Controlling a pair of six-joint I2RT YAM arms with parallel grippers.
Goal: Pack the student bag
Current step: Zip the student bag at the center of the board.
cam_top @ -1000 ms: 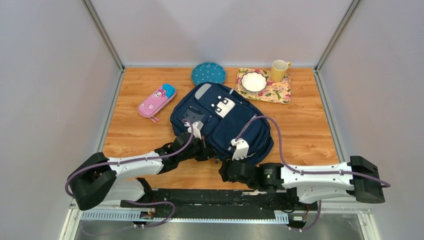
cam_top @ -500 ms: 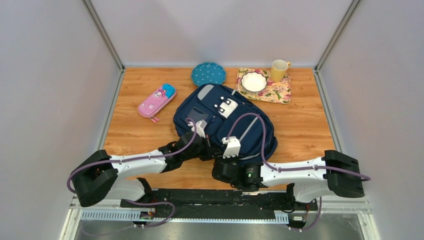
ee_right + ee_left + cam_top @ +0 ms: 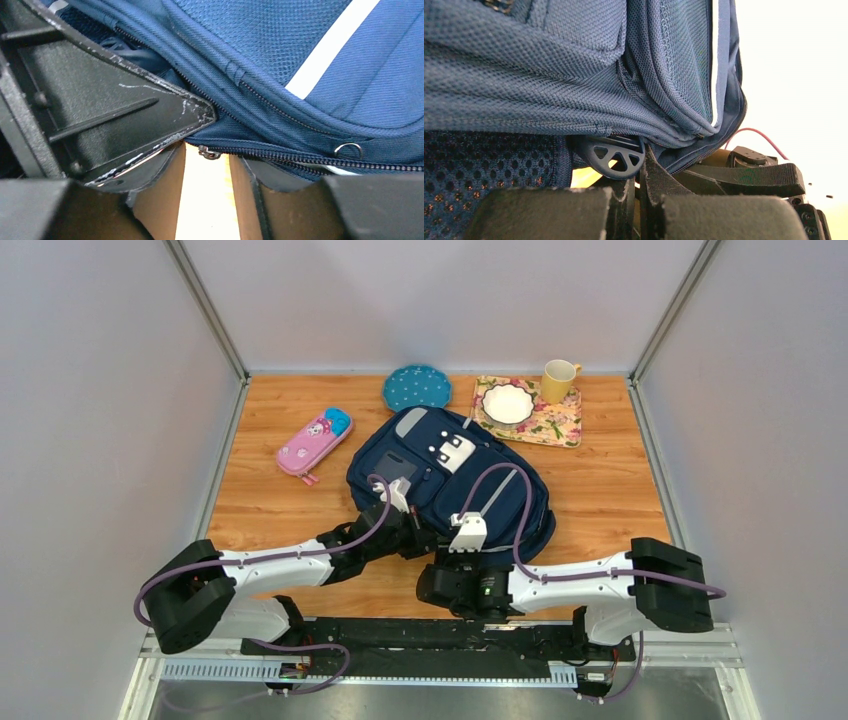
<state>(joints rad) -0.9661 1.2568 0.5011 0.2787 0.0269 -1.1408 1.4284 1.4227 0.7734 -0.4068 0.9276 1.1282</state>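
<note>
Student bag (image 3: 450, 480) lies flat mid-table (image 3: 620, 490), grey top toward 11 o'clock. Left gripper (image 3: 636, 185) is closed tight at its 7 o'clock edge. Right gripper (image 3: 205, 160), at 6 o'clock, stands parted, zipper pull (image 3: 207, 151) at the gap.

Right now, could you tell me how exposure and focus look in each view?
Left wrist view: background right of the navy blue mesh-fabric backpack is blown out white, the left gripper's fingers blurred. Right wrist view: the zip teeth sharp, foreground soft. Top view: evenly lit, no glare.
</note>
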